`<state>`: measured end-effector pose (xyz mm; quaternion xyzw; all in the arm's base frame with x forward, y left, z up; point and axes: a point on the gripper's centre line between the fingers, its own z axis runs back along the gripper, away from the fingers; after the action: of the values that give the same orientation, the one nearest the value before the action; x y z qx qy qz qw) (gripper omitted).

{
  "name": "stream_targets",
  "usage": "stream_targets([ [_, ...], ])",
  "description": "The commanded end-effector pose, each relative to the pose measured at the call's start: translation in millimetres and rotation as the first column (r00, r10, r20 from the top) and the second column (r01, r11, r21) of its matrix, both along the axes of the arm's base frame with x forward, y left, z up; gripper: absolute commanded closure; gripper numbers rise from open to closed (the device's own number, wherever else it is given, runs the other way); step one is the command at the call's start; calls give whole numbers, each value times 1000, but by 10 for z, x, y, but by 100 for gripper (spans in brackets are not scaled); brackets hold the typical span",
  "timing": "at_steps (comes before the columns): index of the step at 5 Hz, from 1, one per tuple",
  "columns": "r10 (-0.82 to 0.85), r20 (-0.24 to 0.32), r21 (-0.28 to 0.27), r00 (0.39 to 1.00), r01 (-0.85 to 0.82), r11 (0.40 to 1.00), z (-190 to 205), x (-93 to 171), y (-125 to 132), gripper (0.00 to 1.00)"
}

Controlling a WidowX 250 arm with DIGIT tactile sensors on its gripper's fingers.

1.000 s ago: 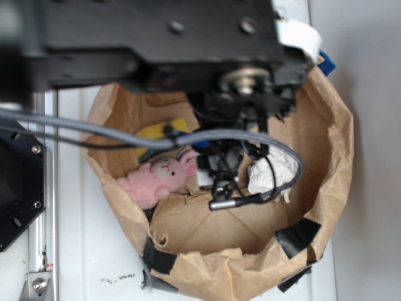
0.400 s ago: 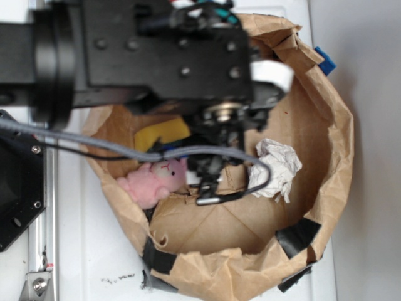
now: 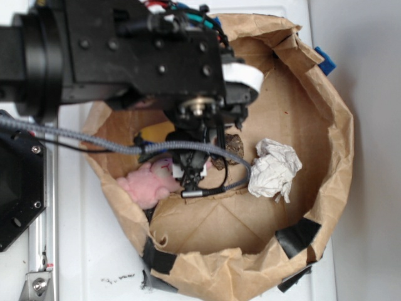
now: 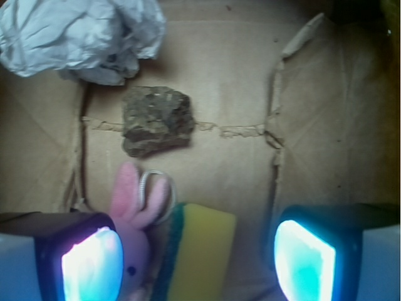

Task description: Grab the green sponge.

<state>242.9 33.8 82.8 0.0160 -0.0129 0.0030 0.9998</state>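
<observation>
- Container: a brown paper bag [image 3: 326,113] with rolled-down walls stands on a white worktop [image 3: 81,251]; black tape patches sit on its near rim; its floor is creased brown paper.
- Gripper [image 4: 197,257]: in the wrist view the two pads [image 4: 91,263] glow at the lower left and lower right corners, spread wide, with nothing clamped between them; in the exterior view the black arm body covers the upper left part of the bag and the gripper [image 3: 191,179] hangs inside it, low over the floor.
- Green sponge [image 4: 197,251]: lies flat on the bag floor in the gap between the pads, nearer the left-hand pad as seen in the wrist view; yellow foam faces up, with the dark green layer showing as a strip along its left edge; in the exterior view only a small yellow patch [image 3: 161,130] shows behind the arm.
- Pink bunny [image 4: 138,207]: lies just beside the sponge on the green-strip side, apparently touching it; its ears point toward the bag centre; in the exterior view its body [image 3: 147,185] rests against the bag's left wall.
- Dark rough lump [image 4: 156,119]: sits on the bag floor beyond the bunny's ears, apart from the sponge.
- Crumpled white paper [image 3: 274,169]: lies on the bag floor to the right of the gripper, near the lump, well apart from the sponge.
</observation>
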Motion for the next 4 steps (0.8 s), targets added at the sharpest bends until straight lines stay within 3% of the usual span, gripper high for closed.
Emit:
stream_targets([
  [1, -29, 32, -8, 999, 30, 1000, 61, -62, 59, 0],
  [4, 87, 53, -91, 995, -82, 992, -7, -214, -41, 0],
])
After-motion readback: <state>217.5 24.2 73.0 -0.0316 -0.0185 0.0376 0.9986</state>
